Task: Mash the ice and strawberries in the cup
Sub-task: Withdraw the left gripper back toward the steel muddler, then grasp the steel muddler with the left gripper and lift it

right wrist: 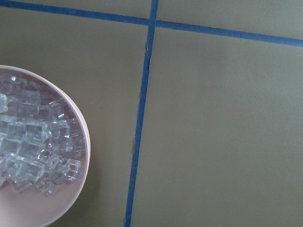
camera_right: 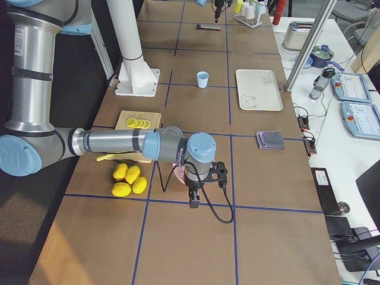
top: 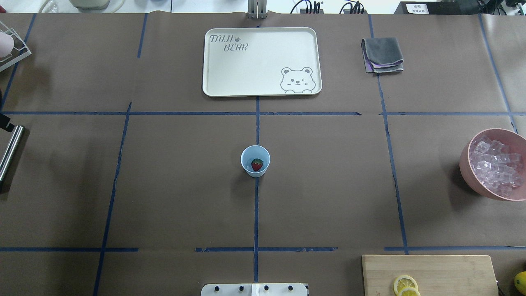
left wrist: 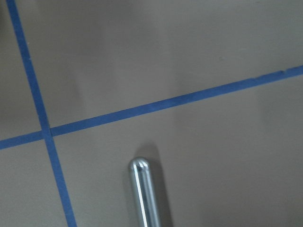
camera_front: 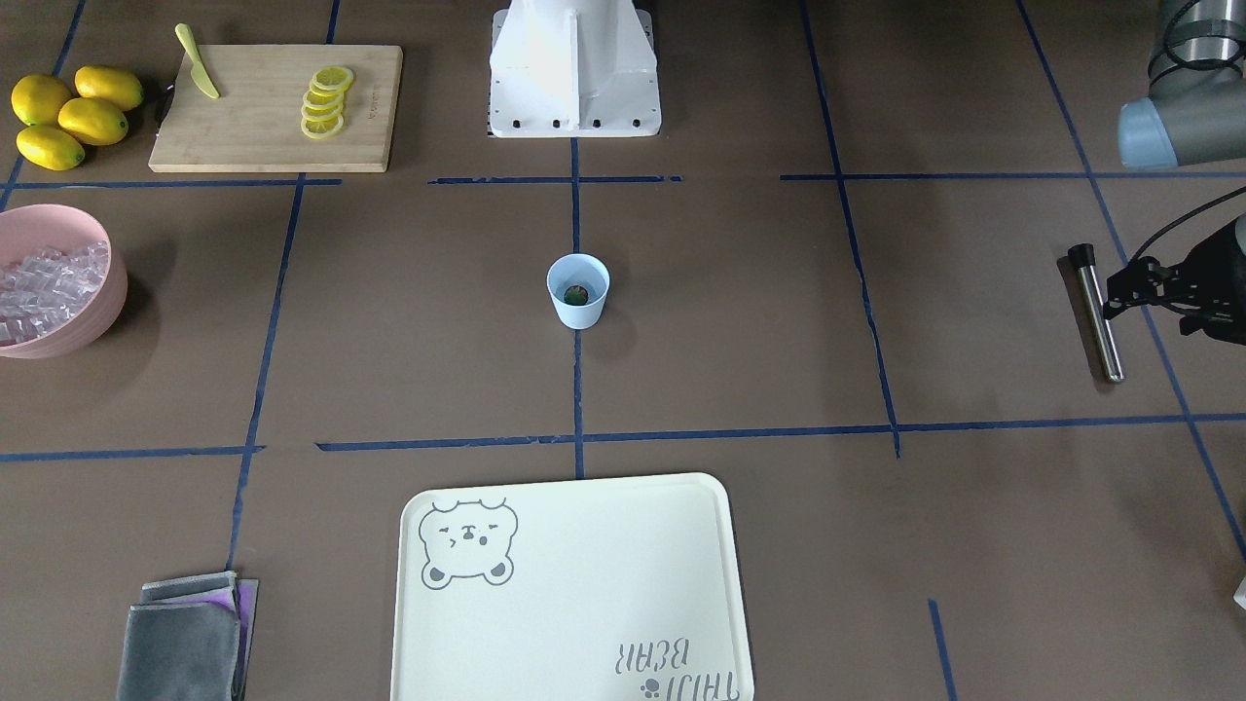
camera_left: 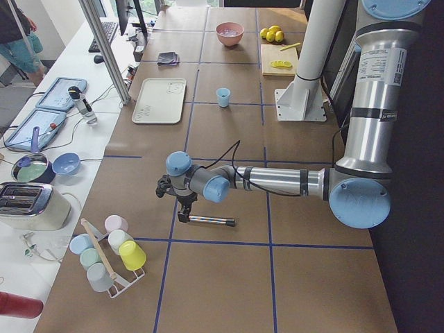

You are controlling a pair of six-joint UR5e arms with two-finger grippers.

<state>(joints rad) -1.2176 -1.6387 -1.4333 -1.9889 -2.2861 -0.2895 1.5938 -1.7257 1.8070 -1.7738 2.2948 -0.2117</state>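
Observation:
The light blue cup point(top: 255, 161) stands upright at the table's middle and also shows in the front view point(camera_front: 578, 290). One red strawberry point(top: 257, 165) lies inside it. The ice point(top: 495, 164) is piled in a pink bowl point(top: 466, 168) at the robot's right, and it shows close up in the right wrist view point(right wrist: 33, 146). My left gripper point(camera_front: 1119, 289) hovers by the silver end of a metal rod point(camera_front: 1098, 312) lying on the table, and its jaws look apart. My right gripper point(camera_right: 193, 200) hangs near the pink bowl; I cannot tell whether it is open.
A cream bear tray point(top: 261, 61) lies beyond the cup. A folded grey cloth point(top: 382, 54) lies at the far right. A cutting board point(camera_front: 277, 107) holds lemon slices and a yellow knife, with whole lemons point(camera_front: 73, 115) beside it. A rack of cups point(camera_left: 111, 253) stands past the left arm.

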